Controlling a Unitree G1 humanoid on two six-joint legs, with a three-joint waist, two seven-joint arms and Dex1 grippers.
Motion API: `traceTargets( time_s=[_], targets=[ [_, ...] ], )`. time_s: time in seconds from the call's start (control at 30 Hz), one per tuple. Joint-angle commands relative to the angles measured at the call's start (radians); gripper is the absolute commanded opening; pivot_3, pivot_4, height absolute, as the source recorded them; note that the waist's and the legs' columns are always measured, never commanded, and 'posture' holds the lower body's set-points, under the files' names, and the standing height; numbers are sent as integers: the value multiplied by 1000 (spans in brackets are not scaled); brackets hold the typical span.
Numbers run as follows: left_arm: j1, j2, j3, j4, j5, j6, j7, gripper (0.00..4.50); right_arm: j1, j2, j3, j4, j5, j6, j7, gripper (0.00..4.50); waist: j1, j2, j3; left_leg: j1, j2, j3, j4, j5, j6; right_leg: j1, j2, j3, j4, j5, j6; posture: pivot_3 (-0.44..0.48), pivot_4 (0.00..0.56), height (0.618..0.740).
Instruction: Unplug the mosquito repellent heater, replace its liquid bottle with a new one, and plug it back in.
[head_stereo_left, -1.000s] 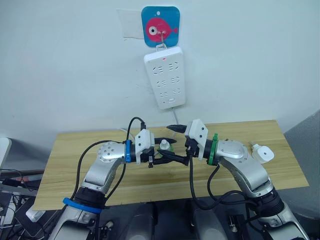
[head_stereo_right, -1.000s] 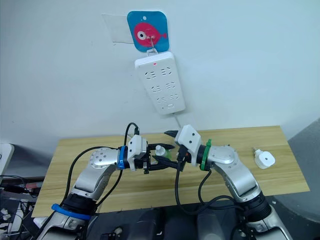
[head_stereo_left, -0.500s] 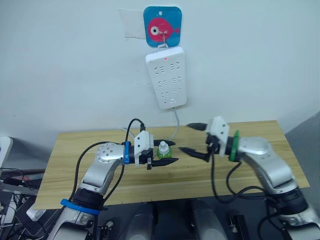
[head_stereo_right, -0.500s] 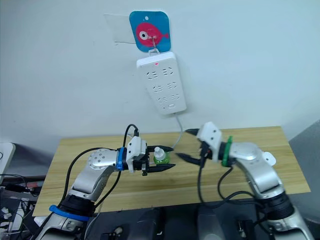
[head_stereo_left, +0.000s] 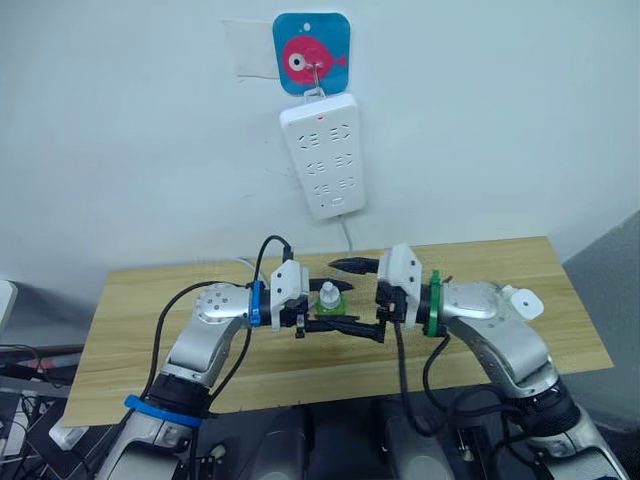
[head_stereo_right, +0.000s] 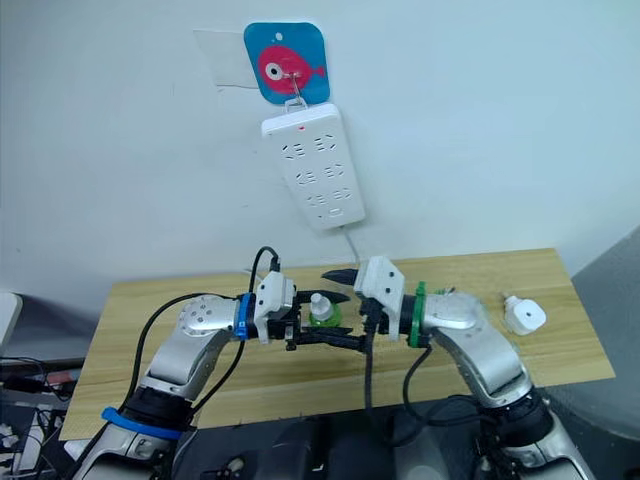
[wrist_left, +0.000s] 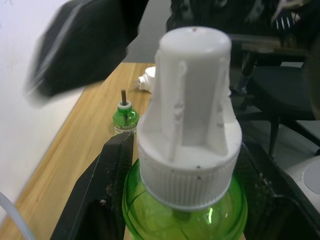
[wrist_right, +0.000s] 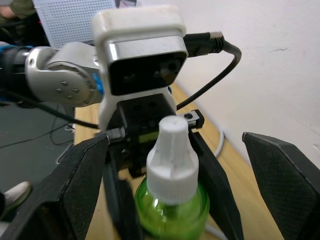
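My left gripper (head_stereo_left: 322, 306) is shut on a new green liquid bottle (wrist_left: 190, 140) with a white ribbed cap, held upright over the middle of the wooden table (head_stereo_left: 140, 300). Facing it from the right, my right gripper (head_stereo_left: 350, 298) is open, one finger above the cap and one below, neither touching it. The mosquito repellent heater (head_stereo_left: 522, 301), small, white and rounded, lies unplugged on the table beyond my right arm. A second green bottle (wrist_left: 125, 114) with a bare brown wick stands on the table near it.
A long white power strip (head_stereo_left: 322, 155) with a red light hangs on the wall from a blue fish hook (head_stereo_left: 311, 53). Its white cable (head_stereo_left: 347, 235) drops onto the table. The table's right end (head_stereo_left: 580, 330) lies close past the heater.
The right gripper, which had swung away to the right half a second ago, has come back beside the bottle, still open. The left gripper has kept hold of the bottle. The camera shifted slightly.
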Motion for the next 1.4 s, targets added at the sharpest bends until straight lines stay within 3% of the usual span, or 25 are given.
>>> traceTargets(
  time_s=[0.03,0.23,0.6,0.8,1.07,1.4],
  targets=[
    [12,-3,-4,-41,-11,-8,1,2276,-4,16,1,6,-20,-27,-26,4462,1,0,0,0,0,0,0,0,0,0,0,0,0,0,0,-79,259,740],
    [28,1,-5,-54,-12,-5,-5,2276,2,-16,-56,22,-10,-14,-30,4462,-1,0,0,0,0,0,0,0,0,0,0,0,0,0,0,-84,268,740],
    [36,8,0,-52,-16,-7,-12,2276,87,-201,-188,-74,104,23,71,4462,-2,0,0,0,1,0,0,0,0,0,0,0,0,0,0,-94,263,740],
    [31,2,-4,-51,-13,-11,-9,2276,92,-151,-112,-132,133,49,66,4462,-8,0,0,0,1,0,0,0,0,0,0,0,0,0,0,-84,251,740],
    [54,15,2,-92,-15,-4,-2,2276,47,-8,11,-60,19,16,-39,4462,-6,0,0,0,0,0,0,0,0,0,0,0,0,0,0,-54,246,740],
    [71,29,1,-107,-19,0,3,2276,51,-106,-104,-22,31,-24,6,4462,8,0,0,0,0,0,0,0,0,0,0,0,0,0,0,-56,230,740]
  ],
)
